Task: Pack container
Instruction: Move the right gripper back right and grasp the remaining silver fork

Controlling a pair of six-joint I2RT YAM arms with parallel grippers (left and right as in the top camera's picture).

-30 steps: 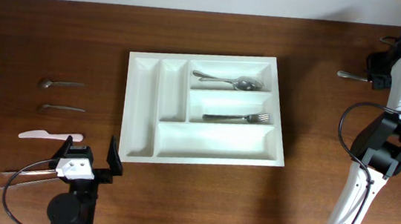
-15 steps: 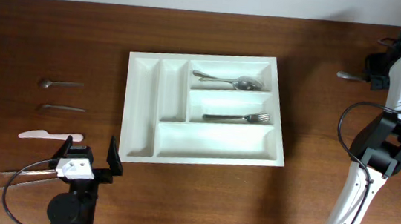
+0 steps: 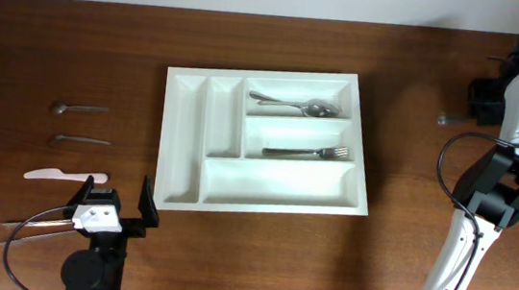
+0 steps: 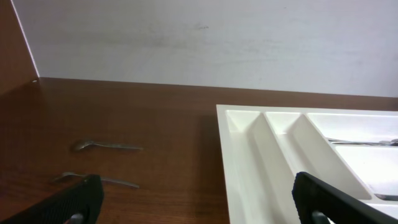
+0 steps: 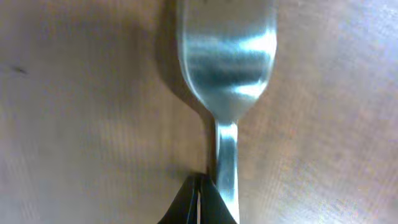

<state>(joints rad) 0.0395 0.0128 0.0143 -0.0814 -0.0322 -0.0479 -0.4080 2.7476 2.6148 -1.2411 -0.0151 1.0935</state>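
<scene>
- The brown wooden table point(image 3: 57, 47) is carrying everything, with a pale wall running along its far edge.
- The container point(image 3: 275, 180), a white tray, is lying flat near the table's middle. It is showing two narrow compartments at its left and three wide ones across its right and front.
- My left gripper point(image 3: 118, 186) is hanging just beside the container's near left corner, its fingers point(image 4: 68, 202) standing wide apart around nothing.
- My right gripper point(image 3: 467, 117) is sitting well to the right of the container, its fingers point(image 5: 199, 205) shut on nothing beside the handle of a metal utensil point(image 5: 227, 68). The head is running out of view, so I am not calling it fork or spoon.
- A white knife point(image 3: 65, 177) is lying at the table's left.
- A fork point(image 3: 307, 153) is resting in the middle wide compartment and a spoon point(image 3: 293, 103) in the far one.
- Two small spoons point(image 3: 78, 107) are lying beyond the knife.
</scene>
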